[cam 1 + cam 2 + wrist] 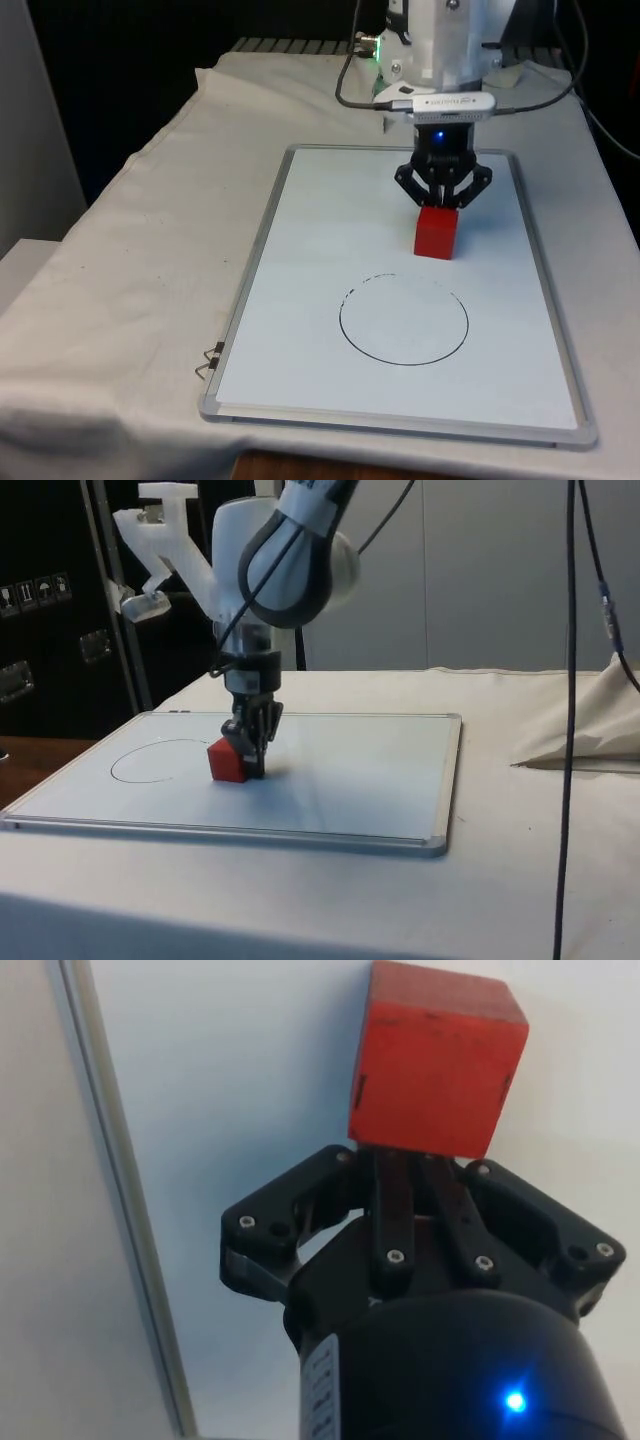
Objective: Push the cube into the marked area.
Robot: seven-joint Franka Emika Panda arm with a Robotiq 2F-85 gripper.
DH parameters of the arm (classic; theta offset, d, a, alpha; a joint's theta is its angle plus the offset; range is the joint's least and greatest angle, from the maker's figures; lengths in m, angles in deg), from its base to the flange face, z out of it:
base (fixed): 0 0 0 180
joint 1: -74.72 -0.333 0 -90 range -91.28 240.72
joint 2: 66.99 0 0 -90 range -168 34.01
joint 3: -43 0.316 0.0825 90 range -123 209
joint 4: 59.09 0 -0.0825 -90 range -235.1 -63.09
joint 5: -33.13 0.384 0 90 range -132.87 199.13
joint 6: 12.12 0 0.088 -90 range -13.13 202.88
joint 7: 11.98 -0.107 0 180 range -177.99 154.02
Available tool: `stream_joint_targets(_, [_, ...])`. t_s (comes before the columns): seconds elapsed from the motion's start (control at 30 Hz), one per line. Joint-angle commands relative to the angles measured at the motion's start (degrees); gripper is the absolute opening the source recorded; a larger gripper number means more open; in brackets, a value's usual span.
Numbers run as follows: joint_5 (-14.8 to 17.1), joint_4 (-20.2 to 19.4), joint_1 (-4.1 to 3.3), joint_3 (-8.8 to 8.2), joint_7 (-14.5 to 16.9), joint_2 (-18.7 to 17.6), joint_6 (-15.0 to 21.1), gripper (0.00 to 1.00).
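Surface draped in a wrinkled white cloth, black curtains behind; dark cabinets to the side in the side view. Flat whiteboard with a thin metal frame and rounded corners lies on the cloth, smooth and matte. A small binder clip sits at its near corner on the front view's left. Marked area: thin black hand-drawn circle on the board, line a bit broken at the far edge. Red cube, blocky with scuffed faces, stands on the board just outside the circle on its far side. Black gripper is low over the board, fingers together, tips touching the cube's far face.
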Motion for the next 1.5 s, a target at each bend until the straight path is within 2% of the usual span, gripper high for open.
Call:
stream_joint_targets(0.0, [0.74,1.38,0.69,0.69,0.80,-0.80,-0.46,0.00])
stream_joint_targets(0.03, [0.74,2.06,0.74,0.63,0.80,-1.20,-0.57,0.00])
stream_joint_targets(0.07, [0.00,1.43,0.06,-0.11,0.11,-0.92,-0.11,0.00])
stream_joint_targets(0.1, [0.74,2.69,0.74,0.57,0.86,-1.60,-0.63,0.00])
stream_joint_targets(0.27, [0.57,6.82,0.97,0.29,0.92,-4.01,-1.26,0.00])
stream_joint_targets(0.33, [0.57,8.02,0.97,0.17,0.97,-4.81,-1.38,0.00])
stream_joint_targets(0.37, [0.00,7.62,0.40,-0.46,0.34,-4.58,-1.09,0.00])
stream_joint_targets(0.4, [0.57,8.59,1.03,0.11,1.03,-5.21,-1.38,0.00])
stream_joint_targets(0.43, [0.57,9.57,1.20,0.00,1.20,-5.96,-1.32,0.00])
stream_joint_targets(0.63, [0.52,12.78,1.26,-0.40,1.32,-8.19,-1.26,0.00])
stream_joint_targets(0.67, [0.06,11.97,0.69,-0.97,0.74,-7.39,-1.49,0.00])
stream_joint_targets(0.7, [0.46,13.81,1.26,-0.52,1.32,-8.82,-1.38,0.00])
stream_joint_targets(1.1, [0.57,19.60,1.26,-0.97,0.92,-12.03,-2.01,0.00])
stream_joint_targets(1.2, [0.57,20.86,1.15,-1.20,0.52,-12.43,-2.29,0.00])
stream_joint_targets(1.23, [0.23,20.51,0.86,-1.49,0.46,-12.38,-2.01,0.00])
stream_joint_targets(1.27, [0.57,21.20,1.09,-1.26,0.40,-12.49,-2.35,0.00])
stream_joint_targets(1.47, [0.63,23.55,1.03,-1.55,-0.46,-12.89,-2.64,0.00])
